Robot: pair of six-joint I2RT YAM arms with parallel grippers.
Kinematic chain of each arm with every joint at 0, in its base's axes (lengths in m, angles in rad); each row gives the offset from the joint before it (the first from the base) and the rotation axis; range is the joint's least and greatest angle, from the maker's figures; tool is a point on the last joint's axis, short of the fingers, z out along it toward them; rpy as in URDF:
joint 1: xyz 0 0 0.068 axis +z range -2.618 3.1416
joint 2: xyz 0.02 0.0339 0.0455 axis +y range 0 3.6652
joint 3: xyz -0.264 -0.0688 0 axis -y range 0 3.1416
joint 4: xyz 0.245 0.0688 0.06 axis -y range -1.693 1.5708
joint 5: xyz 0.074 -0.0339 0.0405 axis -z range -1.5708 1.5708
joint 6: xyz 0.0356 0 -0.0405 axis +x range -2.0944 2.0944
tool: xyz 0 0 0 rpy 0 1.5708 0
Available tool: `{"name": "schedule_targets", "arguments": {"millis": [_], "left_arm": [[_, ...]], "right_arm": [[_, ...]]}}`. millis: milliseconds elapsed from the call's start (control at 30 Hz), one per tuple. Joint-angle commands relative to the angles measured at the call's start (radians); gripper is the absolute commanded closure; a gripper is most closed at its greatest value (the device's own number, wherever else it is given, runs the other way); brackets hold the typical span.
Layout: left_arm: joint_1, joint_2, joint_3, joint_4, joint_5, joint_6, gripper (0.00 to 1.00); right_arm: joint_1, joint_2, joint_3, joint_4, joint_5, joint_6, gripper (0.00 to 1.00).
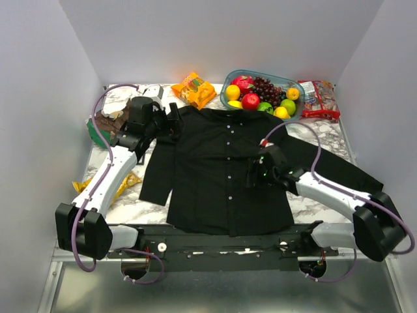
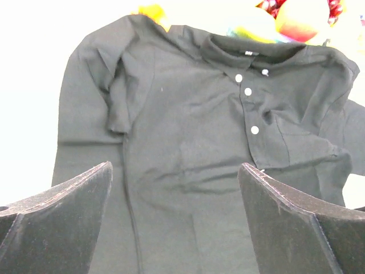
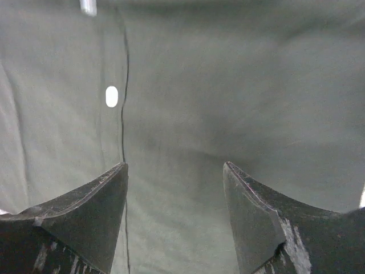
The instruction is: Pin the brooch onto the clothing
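The black button-up shirt (image 1: pixel 215 169) lies flat on the marble table, collar toward the back, with white buttons (image 1: pixel 229 145) down its front. My left gripper (image 1: pixel 171 119) is open and empty, hovering over the shirt's left shoulder; the left wrist view shows the shirt front (image 2: pixel 188 137) between its spread fingers. My right gripper (image 1: pixel 253 175) is open and empty, low over the shirt's right chest; the right wrist view shows only black cloth (image 3: pixel 228 103) and a white button (image 3: pixel 111 96). The brooch is not visible in any view.
At the back stand a bowl of fruit (image 1: pixel 232 79), an orange snack bag (image 1: pixel 193 89) and a red packet (image 1: pixel 318 99). A dark packet (image 1: pixel 111 120) lies at back left and a yellow bag (image 1: pixel 124 186) under the left arm. The right sleeve (image 1: pixel 339 171) stretches toward the right wall.
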Motion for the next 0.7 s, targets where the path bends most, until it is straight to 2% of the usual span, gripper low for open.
{"name": "schedule_targets", "arguments": {"millis": [0, 167, 300, 400, 667], "left_arm": [[0.000, 0.046, 0.038, -0.074, 0.005, 0.096, 0.01], [0.032, 0.081, -0.002, -0.047, 0.051, 0.114, 0.01], [0.040, 0.118, 0.040, -0.125, -0.011, 0.191, 0.01], [0.040, 0.103, 0.034, -0.152, -0.064, 0.203, 0.01], [0.040, 0.066, -0.003, -0.126, 0.016, 0.181, 0.01]], "right_arm": [[0.109, 0.077, -0.051, 0.096, -0.040, 0.105, 0.25], [0.187, 0.140, -0.096, 0.110, 0.000, 0.166, 0.25], [0.209, 0.143, -0.148, 0.108, -0.002, 0.204, 0.25], [0.216, 0.113, -0.203, 0.093, -0.006, 0.246, 0.25], [0.252, -0.082, -0.314, 0.009, -0.005, 0.349, 0.25]]}}
